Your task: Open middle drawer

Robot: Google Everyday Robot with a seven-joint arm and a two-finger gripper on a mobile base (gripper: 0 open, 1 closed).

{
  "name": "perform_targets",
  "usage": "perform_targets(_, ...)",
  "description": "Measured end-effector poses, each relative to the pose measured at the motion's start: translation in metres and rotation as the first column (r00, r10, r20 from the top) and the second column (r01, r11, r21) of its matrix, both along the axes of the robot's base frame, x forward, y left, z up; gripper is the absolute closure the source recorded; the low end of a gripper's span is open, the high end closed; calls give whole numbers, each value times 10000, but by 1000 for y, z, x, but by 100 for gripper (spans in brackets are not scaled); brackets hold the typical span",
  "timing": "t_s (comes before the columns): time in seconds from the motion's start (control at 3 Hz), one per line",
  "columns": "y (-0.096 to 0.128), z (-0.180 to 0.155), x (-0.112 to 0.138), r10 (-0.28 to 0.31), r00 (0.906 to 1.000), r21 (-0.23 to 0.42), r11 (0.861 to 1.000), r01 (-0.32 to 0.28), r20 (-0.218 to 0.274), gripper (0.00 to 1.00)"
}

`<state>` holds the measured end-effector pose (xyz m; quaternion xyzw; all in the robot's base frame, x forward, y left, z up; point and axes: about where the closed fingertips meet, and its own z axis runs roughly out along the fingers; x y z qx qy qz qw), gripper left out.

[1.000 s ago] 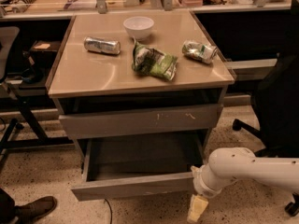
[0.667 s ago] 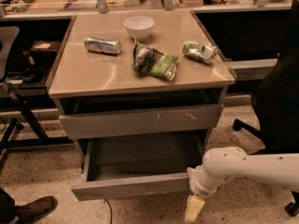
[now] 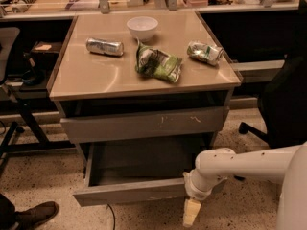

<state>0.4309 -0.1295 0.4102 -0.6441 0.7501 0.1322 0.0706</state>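
The middle drawer is pulled out of the grey cabinet, and its grey inside shows and looks empty. Above it sits the taller drawer front with pale scratch marks, pushed in. My gripper hangs at the end of the white arm. It is just in front of the right end of the middle drawer's front, slightly below its lower edge. The arm comes in from the right and covers that end of the drawer front.
On the cabinet top lie a white bowl, a silver can, a green snack bag and a crushed can. An office chair stands at the right, a desk leg at the left, and a shoe at the lower left.
My arm and gripper have shifted a little to the left along the drawer front. The middle drawer stays pulled out about the same distance.
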Motion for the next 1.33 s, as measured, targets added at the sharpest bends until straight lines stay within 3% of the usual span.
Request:
perform_targets(0.67, -4, -11, -27, 115, 9988, -163, 9998, -123, -470, 0)
perform_targets(1.0, -4, -9, -27, 113, 9988, -161, 9998, -121, -471, 0)
perform_targets(1.33, -16, -6, -53, -111, 9977, -114, 9999, 104, -667, 0)
